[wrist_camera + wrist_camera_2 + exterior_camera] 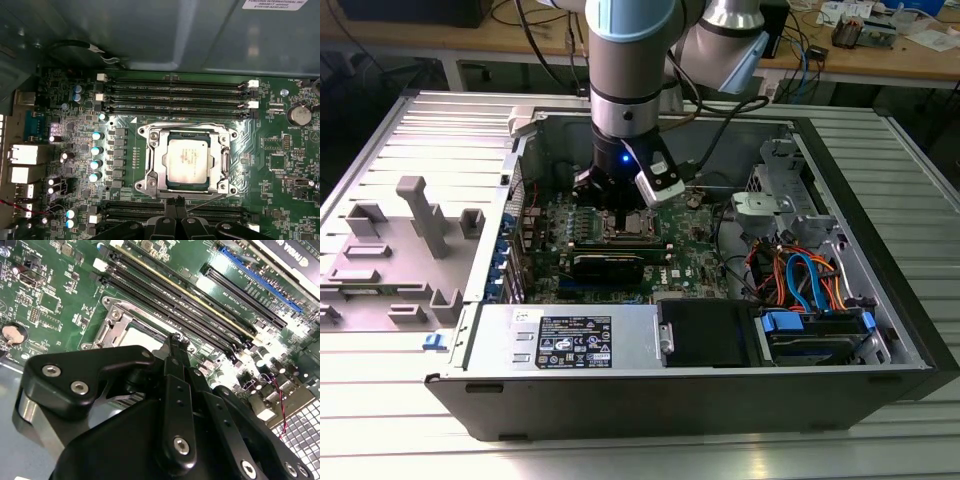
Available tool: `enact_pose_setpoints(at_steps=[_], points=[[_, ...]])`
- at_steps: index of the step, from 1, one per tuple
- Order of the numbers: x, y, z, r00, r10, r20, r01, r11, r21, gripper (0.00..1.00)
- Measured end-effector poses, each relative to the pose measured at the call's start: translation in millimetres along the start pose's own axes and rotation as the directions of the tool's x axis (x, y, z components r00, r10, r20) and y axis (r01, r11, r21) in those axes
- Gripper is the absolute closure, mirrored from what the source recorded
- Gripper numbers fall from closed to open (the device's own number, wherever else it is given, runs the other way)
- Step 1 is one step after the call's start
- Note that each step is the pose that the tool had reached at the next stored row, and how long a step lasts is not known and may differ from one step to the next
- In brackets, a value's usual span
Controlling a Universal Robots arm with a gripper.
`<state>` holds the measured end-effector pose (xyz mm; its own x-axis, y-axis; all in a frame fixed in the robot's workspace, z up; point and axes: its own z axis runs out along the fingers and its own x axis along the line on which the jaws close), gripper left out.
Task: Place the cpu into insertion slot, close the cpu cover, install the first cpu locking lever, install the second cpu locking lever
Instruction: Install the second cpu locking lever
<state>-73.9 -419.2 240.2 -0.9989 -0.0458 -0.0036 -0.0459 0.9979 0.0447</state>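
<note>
The fingers [175, 202] are pinched together at the socket's edge (by a thin lever [207, 199]); slipping could scratch the chip [189, 159].

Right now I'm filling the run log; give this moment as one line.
cpu: seated in insertion slot | cpu cover: down around chip | claw: at socket edge near lever | grasp: unclear

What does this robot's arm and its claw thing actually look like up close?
The arm is a thick round tube with pale blue joint caps, a silver-grey body and a black band lit by a small blue light. Black cables trail off it. The gripper is matte black, built of angular linked plates with silver screw heads.
</note>
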Motion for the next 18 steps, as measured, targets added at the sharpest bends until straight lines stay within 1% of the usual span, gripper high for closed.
enact_pose_setpoints(at_steps=[18], points=[[0.0,0.0,0.3,1.0000,0.000,0.0000,0.000,1.0000,0.0001,0.89]])
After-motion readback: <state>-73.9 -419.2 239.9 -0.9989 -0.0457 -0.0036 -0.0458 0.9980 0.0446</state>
